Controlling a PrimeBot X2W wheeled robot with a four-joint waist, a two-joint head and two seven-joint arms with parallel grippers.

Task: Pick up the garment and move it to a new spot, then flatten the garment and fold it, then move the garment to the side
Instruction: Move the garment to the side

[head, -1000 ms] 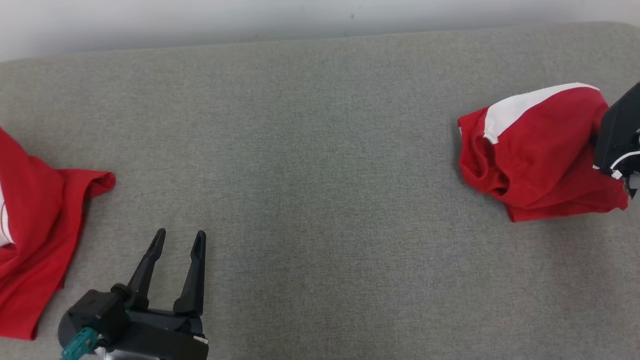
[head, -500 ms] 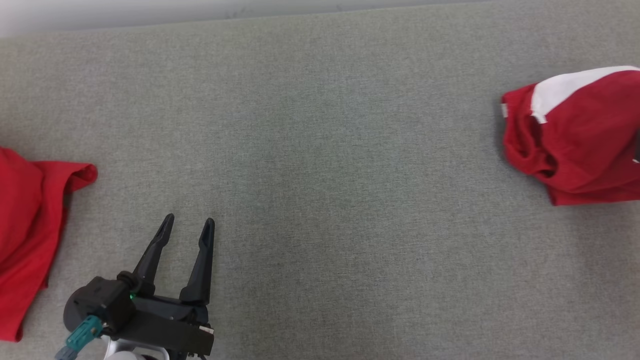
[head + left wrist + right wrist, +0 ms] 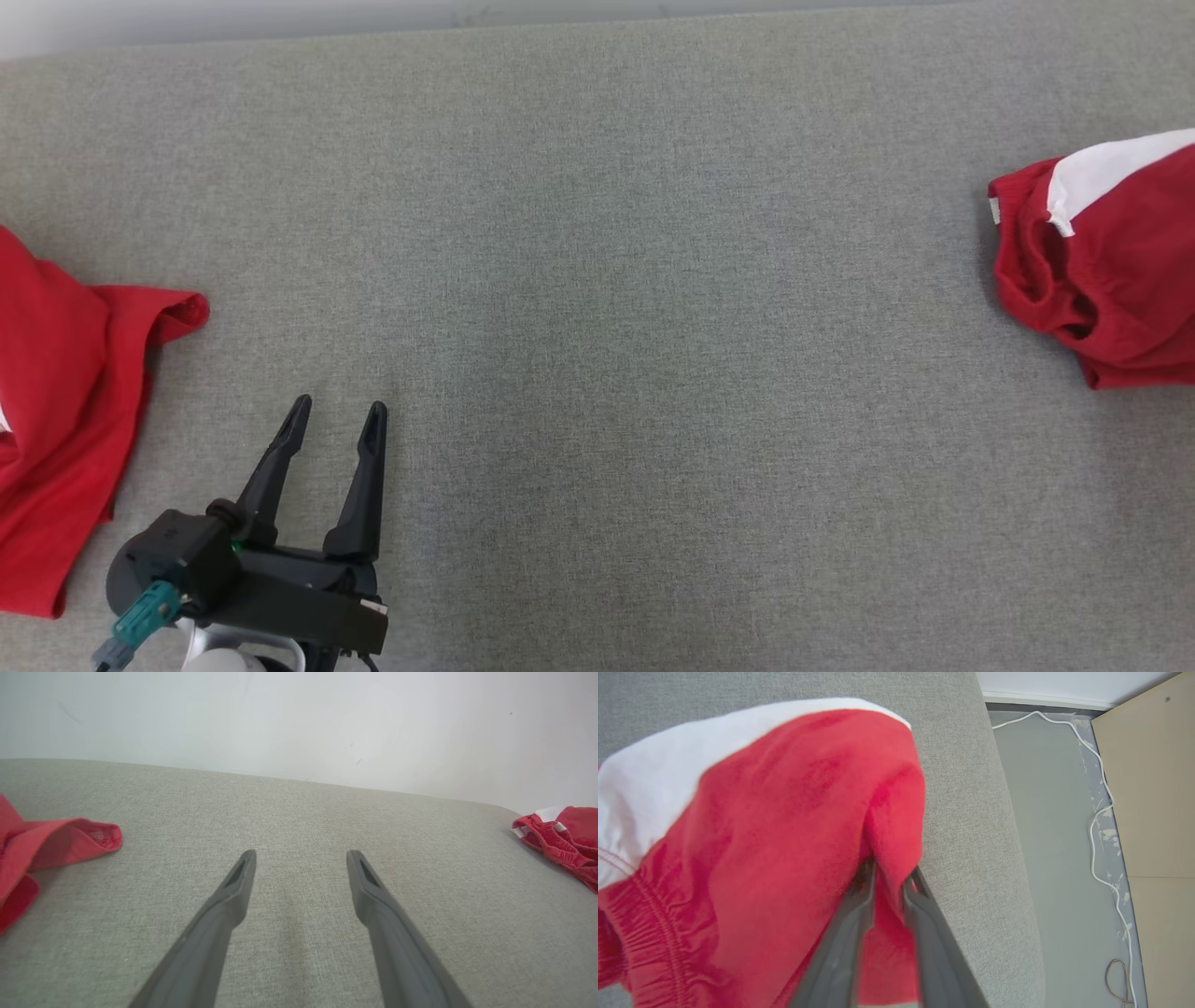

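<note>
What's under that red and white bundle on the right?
The red-and-white garment lies on the grey cushion; the cloth hides anything beneath it. The right claw has a fold between its fingers.

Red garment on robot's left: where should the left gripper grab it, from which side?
Take the cuff that juts from the red garment toward the middle of the grey surface: it lies free, slightly raised, its open end facing that way. Bring the open left gripper in from the middle side, jaws straddling the cuff's edge.

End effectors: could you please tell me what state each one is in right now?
Left end effector: open, holding nothing.
Right end effector: opening around a fold of the red-and-white garment.
</note>
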